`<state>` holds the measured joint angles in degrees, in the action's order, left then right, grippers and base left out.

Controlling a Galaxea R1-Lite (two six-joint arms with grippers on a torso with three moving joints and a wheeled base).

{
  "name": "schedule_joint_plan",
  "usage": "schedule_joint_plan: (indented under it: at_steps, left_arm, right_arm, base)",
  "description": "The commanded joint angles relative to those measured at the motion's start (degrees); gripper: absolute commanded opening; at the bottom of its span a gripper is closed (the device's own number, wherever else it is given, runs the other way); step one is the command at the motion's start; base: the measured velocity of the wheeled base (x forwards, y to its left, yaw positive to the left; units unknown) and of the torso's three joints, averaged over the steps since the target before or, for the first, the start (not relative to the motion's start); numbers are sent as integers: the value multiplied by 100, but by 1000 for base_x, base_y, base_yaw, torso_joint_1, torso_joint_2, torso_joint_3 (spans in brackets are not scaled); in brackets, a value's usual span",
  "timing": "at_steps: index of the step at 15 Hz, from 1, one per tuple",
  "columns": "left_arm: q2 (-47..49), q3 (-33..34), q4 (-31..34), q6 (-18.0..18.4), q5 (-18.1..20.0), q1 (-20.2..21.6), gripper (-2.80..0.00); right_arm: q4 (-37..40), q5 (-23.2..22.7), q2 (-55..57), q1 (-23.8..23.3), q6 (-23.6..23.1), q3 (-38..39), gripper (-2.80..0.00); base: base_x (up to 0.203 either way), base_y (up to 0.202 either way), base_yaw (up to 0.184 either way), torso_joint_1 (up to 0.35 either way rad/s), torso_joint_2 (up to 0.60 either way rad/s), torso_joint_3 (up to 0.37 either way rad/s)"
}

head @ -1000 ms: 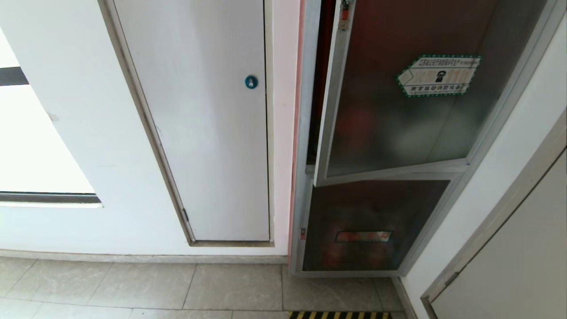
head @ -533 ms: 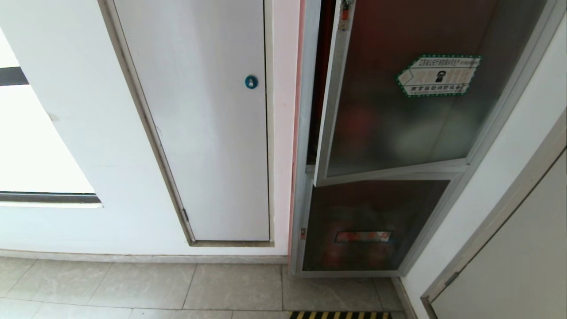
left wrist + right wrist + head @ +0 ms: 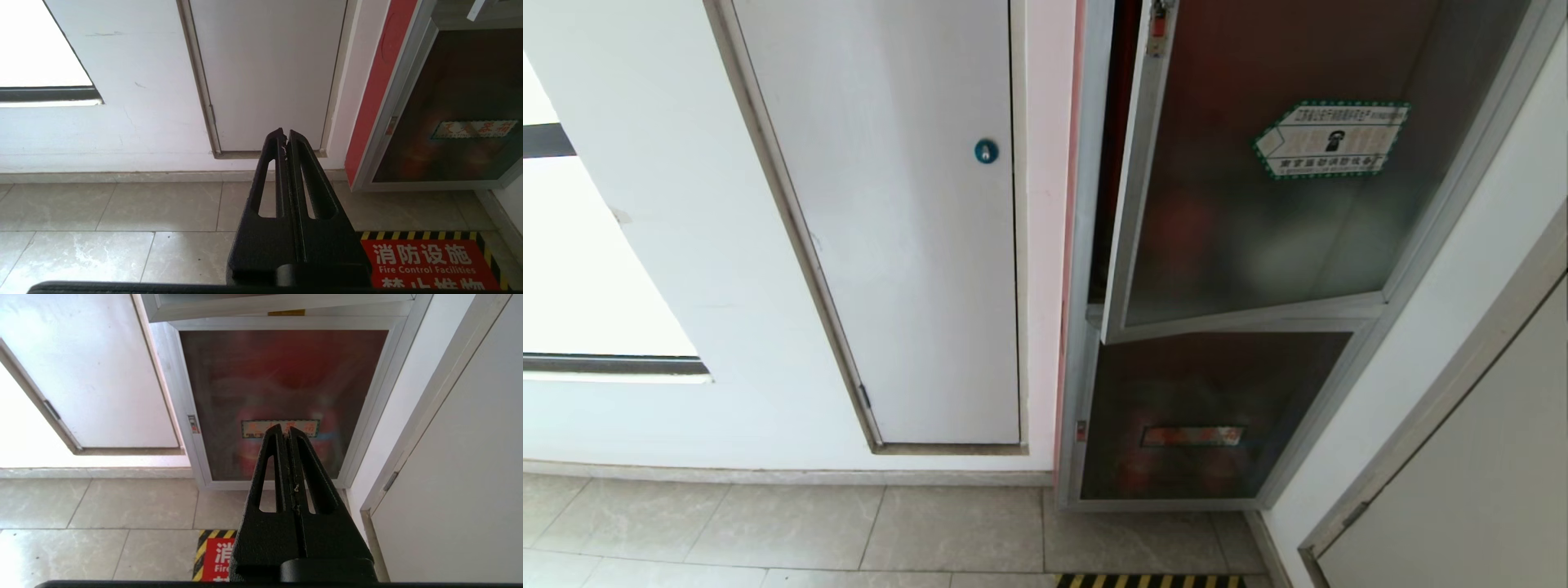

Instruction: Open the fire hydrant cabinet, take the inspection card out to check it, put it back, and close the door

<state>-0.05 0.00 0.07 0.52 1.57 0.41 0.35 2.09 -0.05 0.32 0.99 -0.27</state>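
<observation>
Door (image 3: pixel 1258 188): dark frosted glass in a silver frame, upper panel of the cabinet (image 3: pixel 1086 343), standing slightly ajar, its free edge swung a little off the frame on the side of the white door (image 3: pixel 907 245). Telephone sticker (image 3: pixel 1331 139) on the glass; red latch (image 3: pixel 1158 20) at the free edge, high up.
Card: not in view; presumably inside, behind the glass.
Left gripper (image 3: pixel 285 136): fingers pressed together, holding nothing, low over the floor tiles (image 3: pixel 122 208), the white door beyond its tips, the cabinet off to one side.
Right gripper (image 3: pixel 285 432): fingers likewise together and empty, tips aimed at the lower glass panel (image 3: pixel 286 396), the ajar door above them.
Step in hand, as judged: opening the door.
Handling note: raise the right gripper to the free edge, slip the fingers into the gap, draw outward along the hinge arc, slowly; avoid pressing on the glass.
</observation>
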Motion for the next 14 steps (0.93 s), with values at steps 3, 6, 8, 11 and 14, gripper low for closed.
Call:
schedule_joint_plan:
  at_steps: [3,6,8,11,14]
  left_arm:
    - [5,0,1,18,1,2,-280]
    - [5,0,1,18,1,2,-280]
    - [5,0,1,18,1,2,-280]
    - [5,0,1,18,1,2,-280]
    - [5,0,1,18,1,2,-280]
  right_arm:
    - [0,2,14,3,7,0,-280]
    - [0,2,14,3,7,0,-280]
    - [0,10,14,3,7,0,-280]
    - [0,6,14,3,16,0,-280]
    - [0,11,14,3,7,0,-280]
  base:
    - [0,0,0,0,0,0]
    - [0,0,0,0,0,0]
    - [0,0,0,0,0,0]
    - [0,0,0,0,0,0]
    - [90,0,1,-4,-8,2]
